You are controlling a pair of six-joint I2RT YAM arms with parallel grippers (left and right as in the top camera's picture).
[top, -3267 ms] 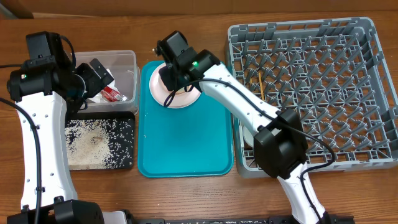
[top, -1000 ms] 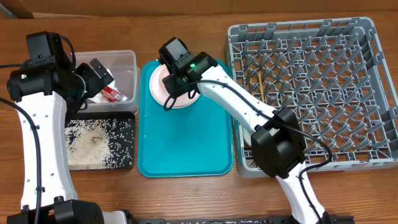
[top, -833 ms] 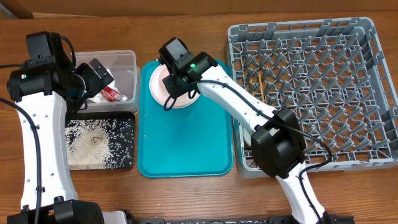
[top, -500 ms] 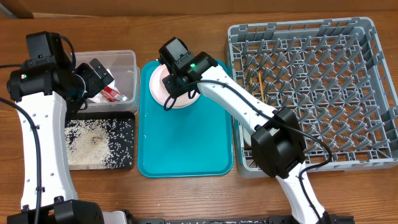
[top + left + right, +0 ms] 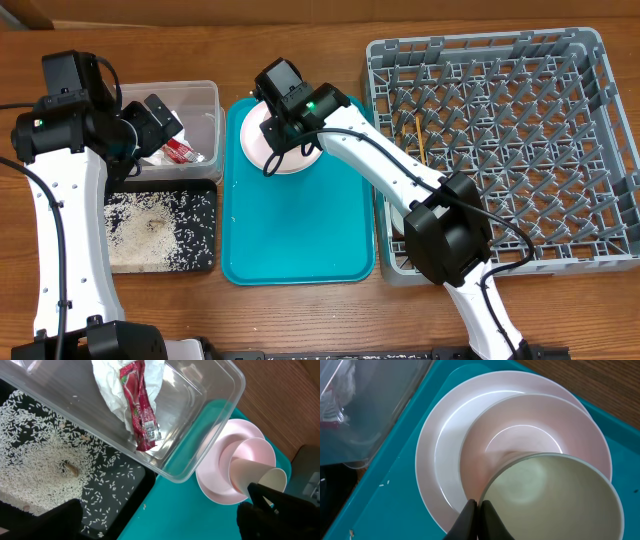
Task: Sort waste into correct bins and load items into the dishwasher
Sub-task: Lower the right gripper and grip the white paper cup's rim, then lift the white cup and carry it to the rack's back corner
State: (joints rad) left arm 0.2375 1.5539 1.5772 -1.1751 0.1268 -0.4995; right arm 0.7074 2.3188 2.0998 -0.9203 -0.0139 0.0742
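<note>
Right hand (image 5: 476, 512) was pinched shut on the rim of the small white cup (image 5: 555, 495). The cup sat tilted inside a bowl (image 5: 520, 430) stacked on the pink plate (image 5: 437, 455), all on the teal tray (image 5: 300, 230). Left hand (image 5: 152, 122) hung wide open over the clear tub (image 5: 200, 435), where the napkin (image 5: 107, 385) and sauce packet (image 5: 140, 410) lay. Rice (image 5: 45, 460) was in the black tray (image 5: 125, 492), chopsticks (image 5: 420, 130) in the grey rack (image 5: 600, 150).
</note>
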